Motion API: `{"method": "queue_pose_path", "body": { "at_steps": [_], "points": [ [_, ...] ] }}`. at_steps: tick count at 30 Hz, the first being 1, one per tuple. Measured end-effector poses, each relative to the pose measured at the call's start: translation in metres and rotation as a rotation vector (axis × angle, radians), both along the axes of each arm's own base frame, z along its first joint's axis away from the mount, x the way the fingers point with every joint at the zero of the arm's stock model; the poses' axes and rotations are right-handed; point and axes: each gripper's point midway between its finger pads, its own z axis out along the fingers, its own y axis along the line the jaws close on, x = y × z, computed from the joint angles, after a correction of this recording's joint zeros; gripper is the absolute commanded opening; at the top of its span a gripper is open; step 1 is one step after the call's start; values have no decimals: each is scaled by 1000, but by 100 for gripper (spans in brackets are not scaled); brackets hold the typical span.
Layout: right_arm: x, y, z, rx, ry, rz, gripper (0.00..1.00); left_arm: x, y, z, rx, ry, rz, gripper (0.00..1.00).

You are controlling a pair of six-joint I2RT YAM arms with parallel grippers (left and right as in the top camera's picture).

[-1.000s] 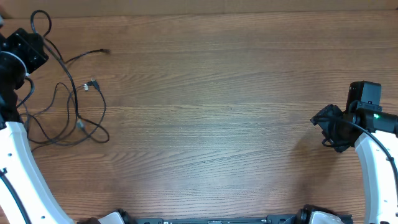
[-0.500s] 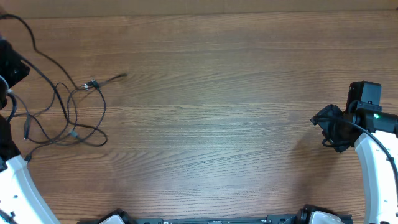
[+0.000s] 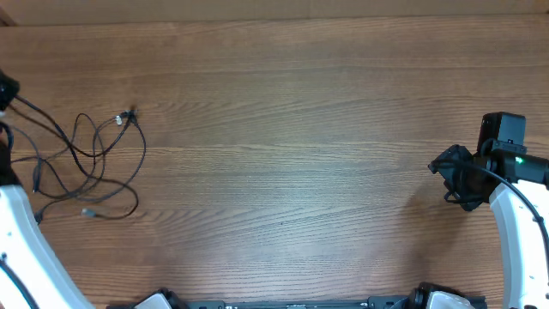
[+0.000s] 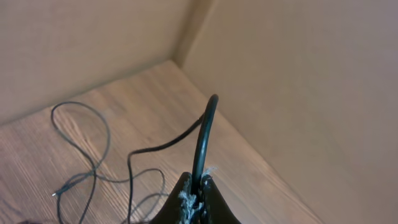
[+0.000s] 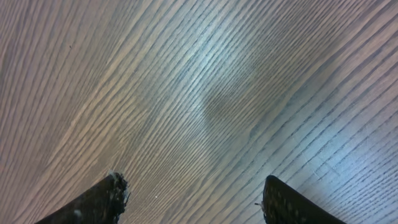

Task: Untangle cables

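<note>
At the left of the table [image 3: 300, 129], the left gripper [image 4: 195, 191] clamps one strand of the cables [image 3: 101, 159], seemingly barely untangled, while the right gripper [image 5: 193, 196] gapes empty.

It looked like a robotics lab bench. A plain wood-grain table [image 3: 283, 172] was closed in by bare tan walls [image 4: 292, 74] that met at a corner, like a test enclosure. A white left arm [image 3: 21, 240] and right arm [image 3: 519, 232] rose from the near edge, and a green light [image 3: 519, 160] glowed on the right one. Thin black cables [image 3: 94, 163] lay on the table.
</note>
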Motion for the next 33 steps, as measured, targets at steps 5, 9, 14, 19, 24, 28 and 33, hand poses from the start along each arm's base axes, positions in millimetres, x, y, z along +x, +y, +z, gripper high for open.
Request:
{"method": "queue_pose_path", "body": {
  "at_steps": [5,9,14,19,24,28,33],
  "points": [
    [-1,0,0,0,3,0,69,33,31,-39,-36,58,61,5],
    [-2,0,0,2,7,0,69,50,47,-78,-72,138,89,21],
    [-2,0,0,2,7,0,69,54,52,-115,-123,230,107,79],
    [-2,0,0,2,7,0,69,50,49,-125,-146,269,102,82],
    [-2,0,0,1,7,0,69,51,34,-133,-204,287,39,85],
    [-2,0,0,1,7,0,69,56,18,-137,-257,283,-31,89],
    [1,3,0,16,-6,6,72,72,-22,-140,-252,314,-167,96]
  ]
}}
